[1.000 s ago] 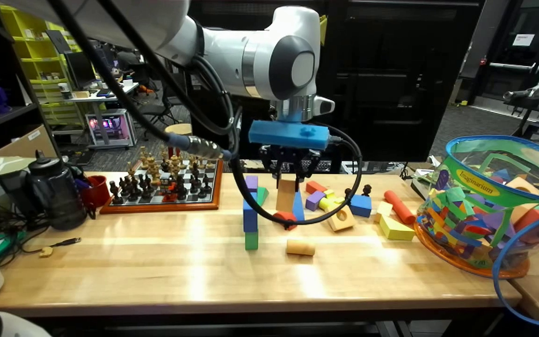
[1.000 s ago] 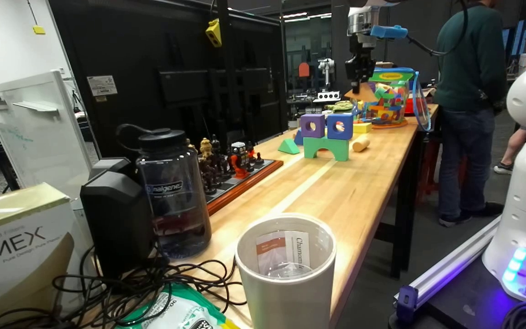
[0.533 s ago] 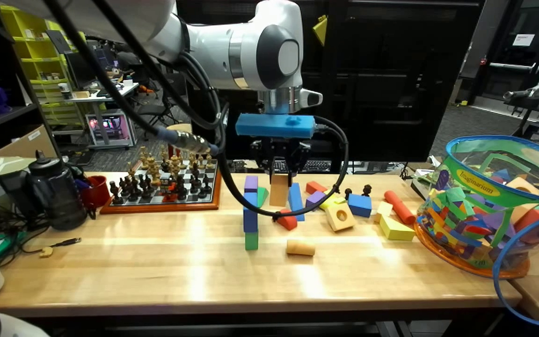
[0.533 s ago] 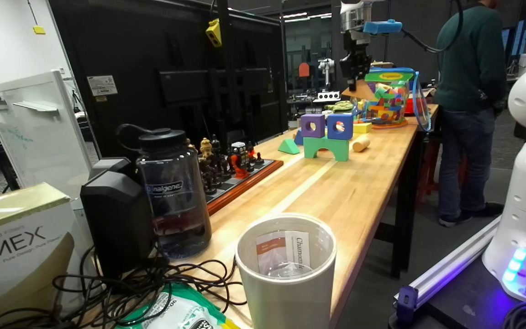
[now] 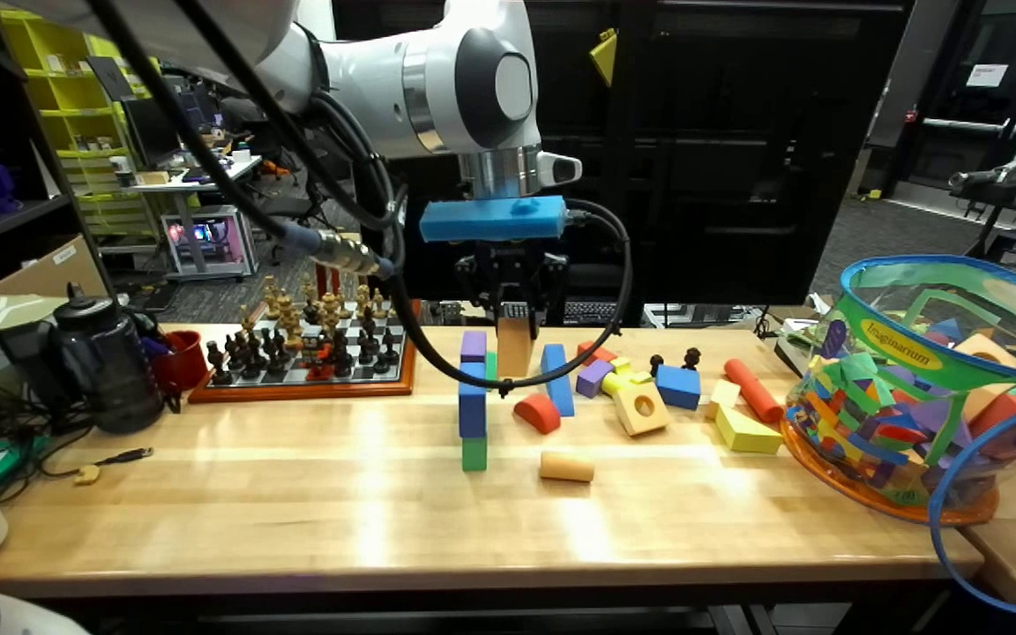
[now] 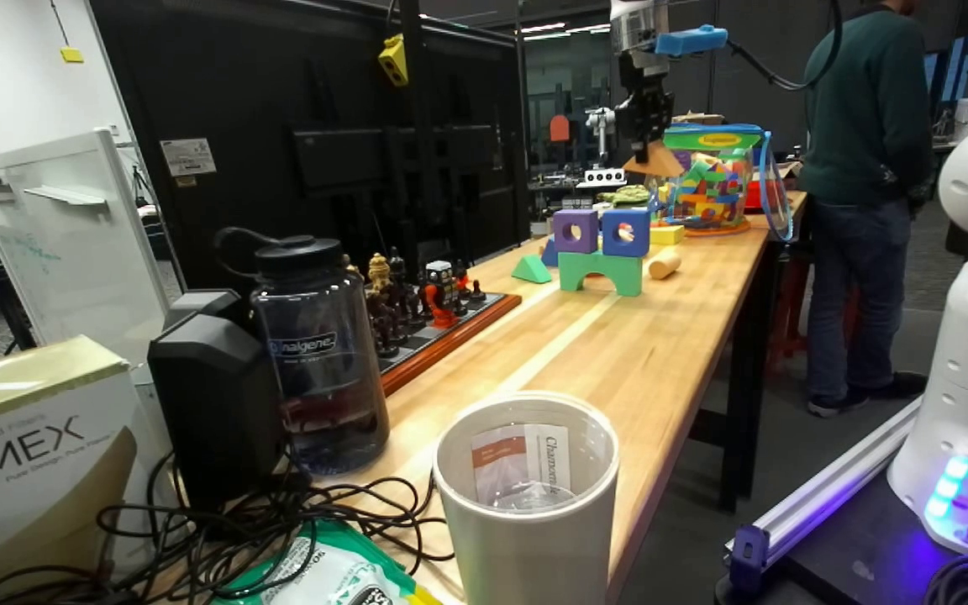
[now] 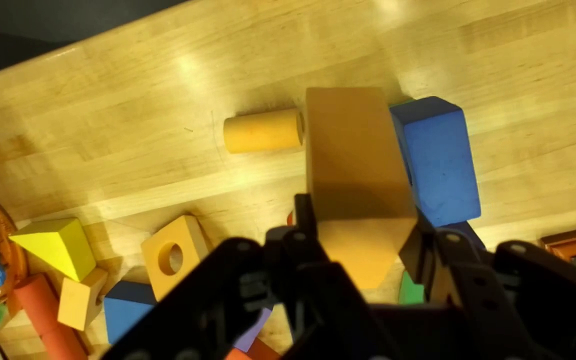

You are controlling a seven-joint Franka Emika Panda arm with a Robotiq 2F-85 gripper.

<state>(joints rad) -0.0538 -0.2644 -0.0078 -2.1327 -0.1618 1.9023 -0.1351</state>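
Observation:
My gripper [image 5: 517, 324] is shut on a wooden wedge-shaped block [image 5: 515, 350] and holds it above the table. The wooden block [image 7: 355, 150] sits between both fingers in the wrist view, and its sloped sides show in an exterior view [image 6: 656, 161]. Near it stands a stack: a green arch block [image 6: 602, 267] bearing a purple block [image 6: 561, 220] and a blue block [image 6: 639, 220], each with a round hole. The wrist view shows the blue block [image 7: 443, 165] just right of the held block. A wooden cylinder [image 7: 263, 131] lies left of it. A green triangular block [image 6: 532, 270] lies beside the stack.
A chessboard [image 5: 407, 375] with pieces is beyond the stack. Loose blocks include a red half-round [image 5: 539, 413], a blue wedge [image 5: 557, 379] and a holed block [image 5: 631, 419]. A clear bin [image 5: 905, 353] of blocks stands at one end; a bottle [image 6: 316, 361] and cup [image 6: 526, 546] at the other.
My gripper has moved left in both exterior views and slightly up, carrying the wooden block towards the stack. The stack and the loose blocks have not moved.

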